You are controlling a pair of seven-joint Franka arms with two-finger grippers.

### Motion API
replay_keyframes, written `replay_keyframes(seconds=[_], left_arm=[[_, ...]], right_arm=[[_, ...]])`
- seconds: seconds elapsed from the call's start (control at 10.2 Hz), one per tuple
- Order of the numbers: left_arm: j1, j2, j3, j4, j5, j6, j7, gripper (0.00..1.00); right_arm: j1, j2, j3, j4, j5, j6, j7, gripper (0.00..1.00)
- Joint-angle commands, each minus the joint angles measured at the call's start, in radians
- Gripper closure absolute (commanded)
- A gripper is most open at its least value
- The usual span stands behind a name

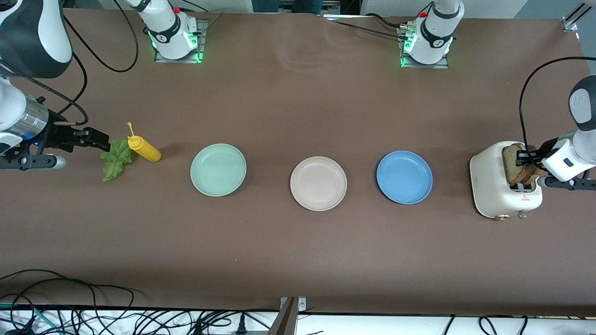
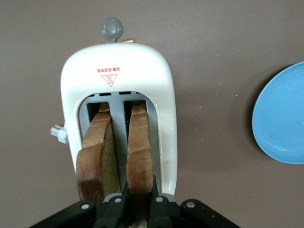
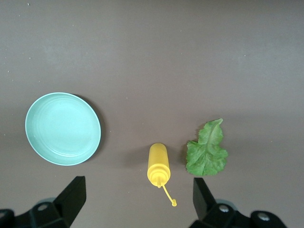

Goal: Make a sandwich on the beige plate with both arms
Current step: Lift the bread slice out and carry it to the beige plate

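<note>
We have left gripper (image 2: 140, 202) clamped on one bread slice (image 2: 140, 152) standing in toaster (image 1: 500, 195). Lift straight up, avoid dragging second slice (image 2: 97, 154). Beige plate (image 1: 318, 183) sits at toaster's 9 o'clock, past blue plate (image 1: 404, 177). Right gripper (image 3: 137, 202) spread wide, waiting over lettuce leaf (image 1: 115, 160) and mustard bottle (image 1: 144, 149).

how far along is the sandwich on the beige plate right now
Nothing is on the beige plate yet. In hand: the left gripper is shut on a bread slice standing in the toaster. The right gripper is open above the lettuce leaf, not holding it. Left: both slices and the leaf must reach the plate.
</note>
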Motion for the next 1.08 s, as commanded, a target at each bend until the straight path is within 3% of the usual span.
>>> replay_keyframes(seconds=[0.0, 0.2, 0.49, 0.98], left_arm=[[-0.001, -0.071, -0.031, 0.023, 0.065, -0.082, 0.006, 1.00], [-0.004, -0.072, -0.071, 0.125, 0.067, -0.209, -0.002, 1.00], [-0.039, -0.066, -0.161, 0.230, 0.067, -0.292, -0.004, 1.00], [-0.278, -0.043, -0.177, 0.250, 0.014, -0.326, -0.104, 1.00]], right_arm=[[0.001, 0.005, 0.000, 0.014, 0.017, -0.004, 0.006, 0.00], [0.001, 0.005, 0.000, 0.014, 0.017, -0.004, 0.006, 0.00], [0.001, 0.005, 0.000, 0.014, 0.015, -0.004, 0.006, 0.00], [0.001, 0.005, 0.000, 0.014, 0.015, -0.002, 0.000, 0.00]])
